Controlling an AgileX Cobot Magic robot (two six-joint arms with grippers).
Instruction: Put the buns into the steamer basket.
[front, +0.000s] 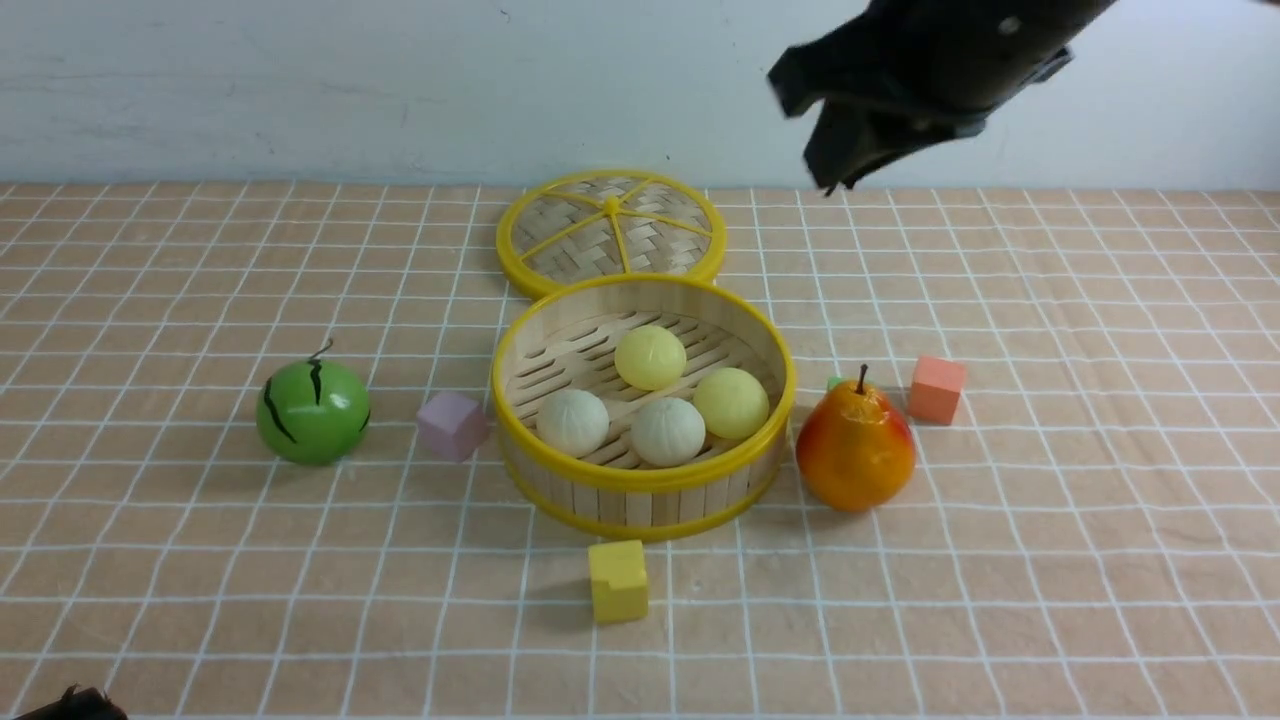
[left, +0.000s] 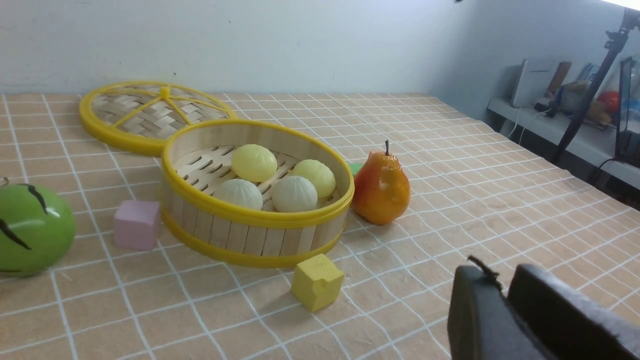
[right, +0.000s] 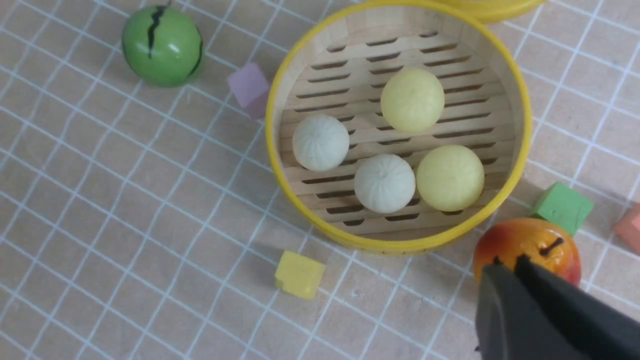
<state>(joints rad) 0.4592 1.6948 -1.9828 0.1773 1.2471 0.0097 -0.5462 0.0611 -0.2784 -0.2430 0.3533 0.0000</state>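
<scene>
- Front view: right gripper (front: 835, 178) is raised high above the far side of the table, beyond and to the right of the steamer basket (front: 640, 478), well apart from it; fingers pressed together, nothing between them
- All four buns lie on the basket's slatted floor: off-white buns (front: 572, 422) toward the near-left, pale yellow buns (front: 650, 357) toward the far-right
- Lid (front: 610, 230) lies flat just behind the basket
- Watermelon ball (front: 313, 412) is well to the left and a lilac cube (front: 452, 425) sits just beside the basket wall; yellow cube (front: 617, 580) is in front
- Pear (front: 855, 450) stands just right of the basket, with an orange cube (front: 936, 390) behind it
- Surface: tan tablecloth (front: 1050, 560) with a white grid; pale wall (front: 300, 80) behind
- Only a dark sliver of the left arm (front: 70, 705) shows at the near-left edge
- Left wrist view: left gripper (left: 502, 285) is raised well above the cloth, well apart from the basket (left: 250, 240), with the yellow cube (left: 317, 282) between them
- Its fingers sit close and hold nothing; cannot tell whether fully clenched
- Room: a shelf with clutter (left: 550, 125) and a dark stand (left: 590, 85) past the table edge
- Right wrist view: looking down, clenched empty tips (right: 507, 267) show against the pear (right: 520, 240); the basket (right: 272, 130) with all four buns is beside them, apart
- A green cube (right: 562, 207) sits by the pear
</scene>
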